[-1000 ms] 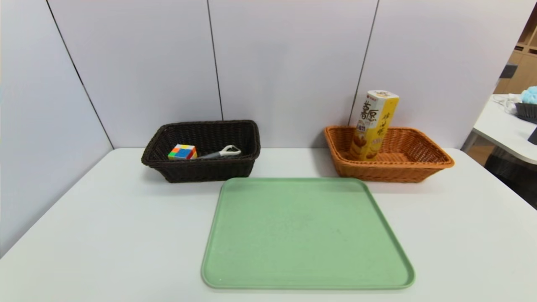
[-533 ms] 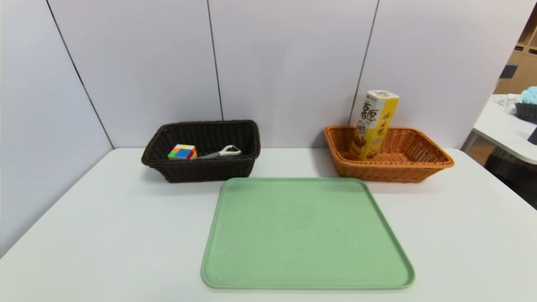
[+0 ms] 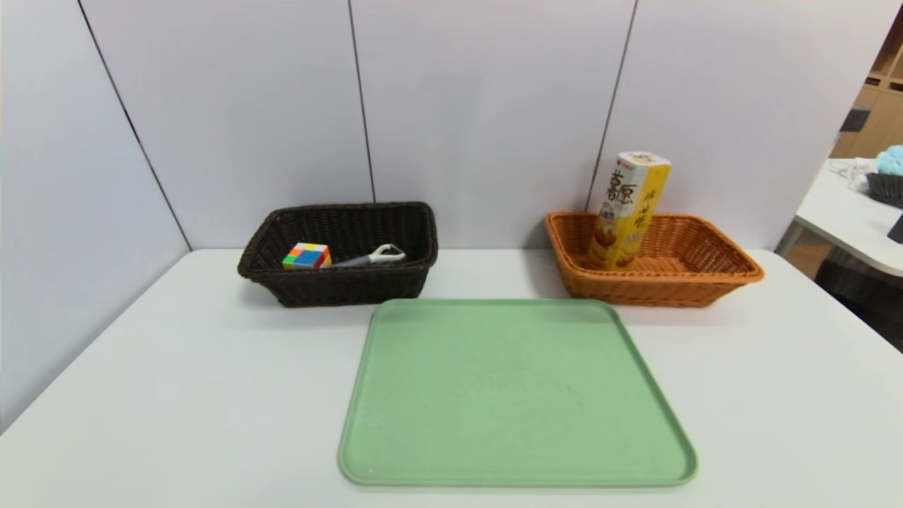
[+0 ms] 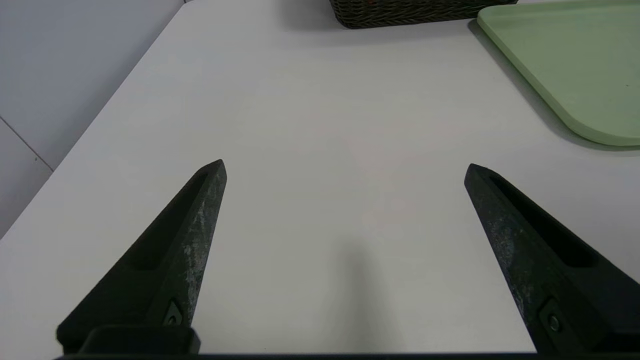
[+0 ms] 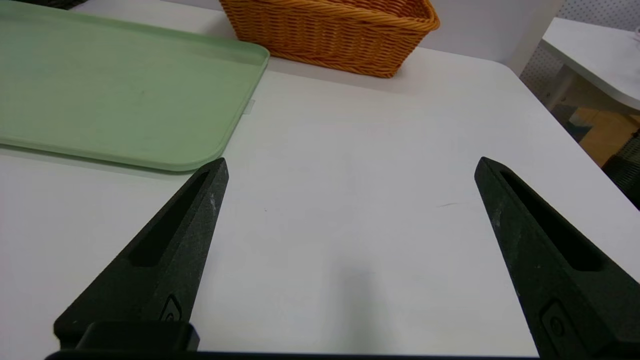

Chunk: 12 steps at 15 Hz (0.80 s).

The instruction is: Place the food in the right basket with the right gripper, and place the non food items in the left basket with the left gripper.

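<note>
A yellow biscuit box (image 3: 626,210) stands tilted in the orange right basket (image 3: 726,267), (image 5: 350,40). In the dark left basket (image 3: 338,286), (image 4: 410,12) lie a colourful puzzle cube (image 3: 307,255) and a white-and-grey peeler (image 3: 372,257). Neither arm shows in the head view. My left gripper (image 4: 345,167) hangs open over bare table, near the front left, nothing between its fingers. My right gripper (image 5: 350,162) is open too, over bare table at the front right, beside the tray's corner.
A green tray (image 3: 515,391), (image 4: 565,65), (image 5: 115,95) lies bare in the middle of the white table (image 3: 141,395). Grey panel walls close the back and left side. Another table (image 3: 846,212) stands off to the right.
</note>
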Tool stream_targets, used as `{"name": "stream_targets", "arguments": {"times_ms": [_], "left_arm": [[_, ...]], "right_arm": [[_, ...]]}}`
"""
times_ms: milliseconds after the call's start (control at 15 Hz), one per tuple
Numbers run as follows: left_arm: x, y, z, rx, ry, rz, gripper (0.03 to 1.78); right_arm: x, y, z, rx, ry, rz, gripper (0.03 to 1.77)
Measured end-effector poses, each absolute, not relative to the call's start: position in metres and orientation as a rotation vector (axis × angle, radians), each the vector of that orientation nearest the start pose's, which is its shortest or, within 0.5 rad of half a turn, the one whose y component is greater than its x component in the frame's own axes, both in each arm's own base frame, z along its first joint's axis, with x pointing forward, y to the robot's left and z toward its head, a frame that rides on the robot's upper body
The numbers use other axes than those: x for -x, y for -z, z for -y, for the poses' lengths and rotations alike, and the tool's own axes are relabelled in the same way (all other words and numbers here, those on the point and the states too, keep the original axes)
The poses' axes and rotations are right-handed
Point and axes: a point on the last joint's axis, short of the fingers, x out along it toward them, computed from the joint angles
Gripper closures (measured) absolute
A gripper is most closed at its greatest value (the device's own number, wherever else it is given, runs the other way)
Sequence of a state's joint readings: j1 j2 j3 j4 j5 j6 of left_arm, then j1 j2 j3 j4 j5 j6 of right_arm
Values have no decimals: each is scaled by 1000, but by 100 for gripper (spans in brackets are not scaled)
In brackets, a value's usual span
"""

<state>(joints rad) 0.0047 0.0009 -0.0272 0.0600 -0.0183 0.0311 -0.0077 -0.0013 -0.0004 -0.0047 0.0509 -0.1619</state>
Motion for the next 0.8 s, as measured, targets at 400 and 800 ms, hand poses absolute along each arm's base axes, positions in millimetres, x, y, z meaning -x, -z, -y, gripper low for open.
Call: {"name": "stream_targets", "arguments": {"times_ms": [400,800], "left_arm": [[23,-76,0,15,-7,0,12],[23,-75,0,7,-8,-4,12]], "right_arm": [[23,-75,-1,147,-28,-2,10],[23,-75,-1,129,-28,-4,10]]}}
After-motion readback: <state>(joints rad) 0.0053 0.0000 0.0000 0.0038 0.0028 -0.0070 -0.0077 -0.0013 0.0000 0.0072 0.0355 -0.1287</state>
